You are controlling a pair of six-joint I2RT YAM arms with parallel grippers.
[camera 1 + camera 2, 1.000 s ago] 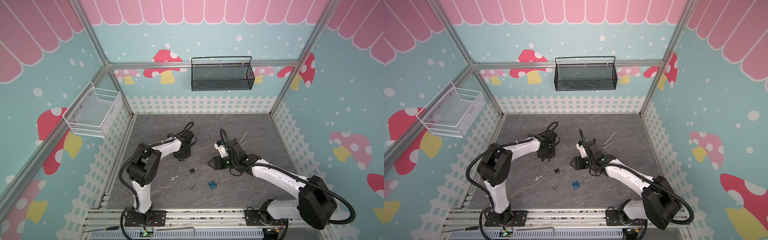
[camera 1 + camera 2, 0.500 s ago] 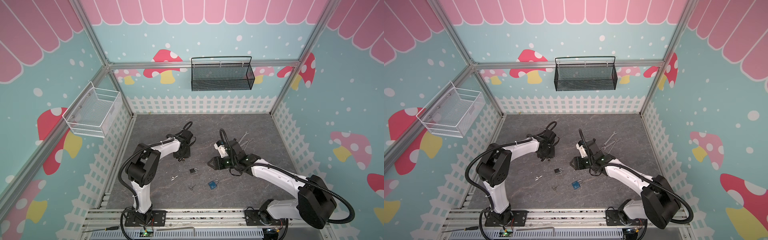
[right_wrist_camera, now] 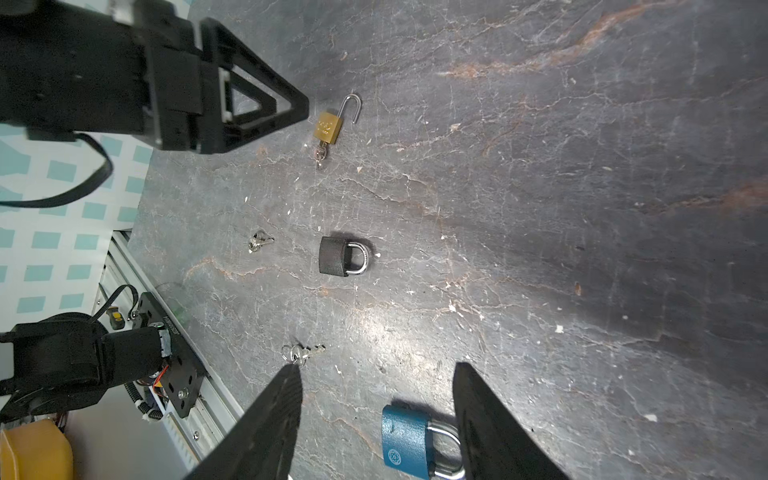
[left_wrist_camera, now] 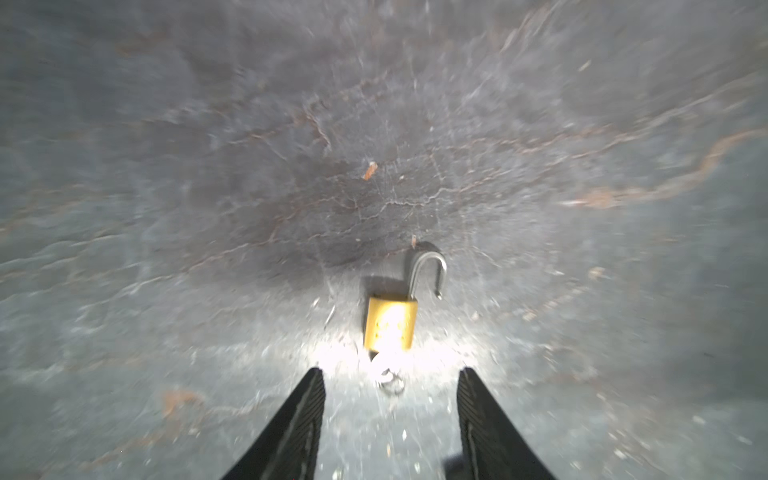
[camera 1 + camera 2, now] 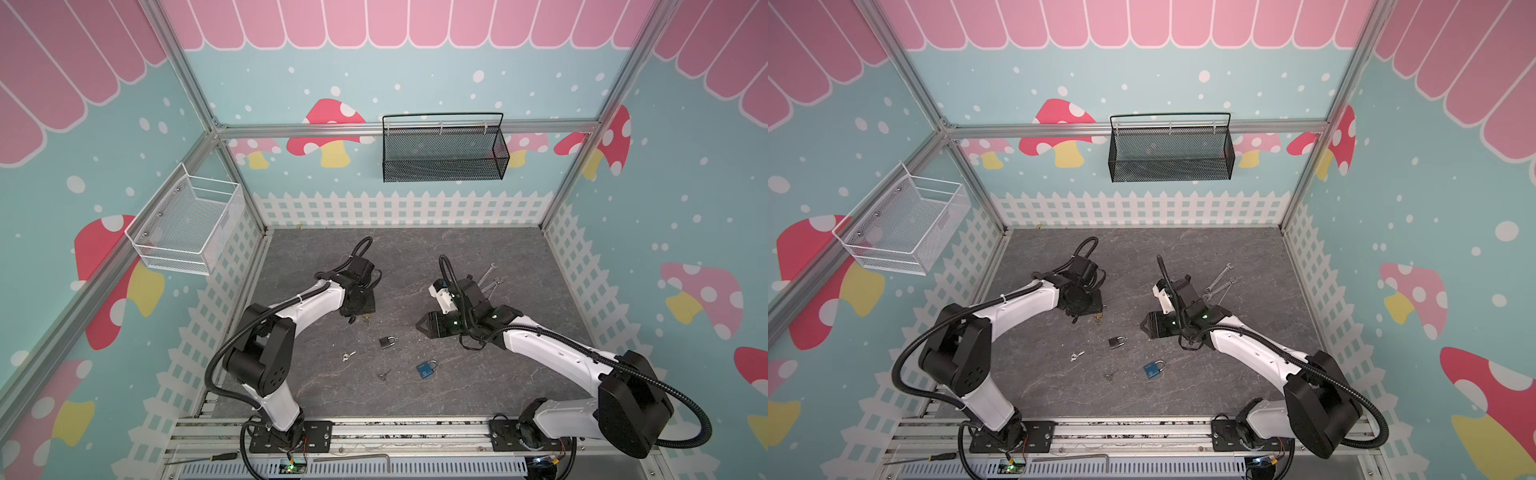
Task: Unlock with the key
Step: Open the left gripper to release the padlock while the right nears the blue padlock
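Observation:
A brass padlock (image 4: 390, 322) lies flat on the dark table with its shackle (image 4: 428, 270) swung open. A small key (image 4: 388, 376) sticks out of its base. My left gripper (image 4: 390, 374) hangs open just over the key, one finger on each side, touching nothing. In both top views this padlock (image 5: 366, 319) peeks out beside the left gripper (image 5: 358, 312). The right wrist view shows the brass padlock (image 3: 328, 126) and its key (image 3: 319, 156) clearly. My right gripper (image 3: 376, 370) is open and empty, hovering right of centre (image 5: 422, 326).
A black padlock (image 5: 387, 342) and a blue padlock (image 5: 427, 369) lie shut near the table's front, with two loose keys (image 5: 348, 355) (image 5: 384, 375). Wrenches (image 5: 488, 278) lie behind the right arm. A black basket (image 5: 442, 149) and a white basket (image 5: 187, 226) hang on the walls.
My left gripper's jaws have spread apart and let go of the key in the brass padlock. The right arm has stayed still.

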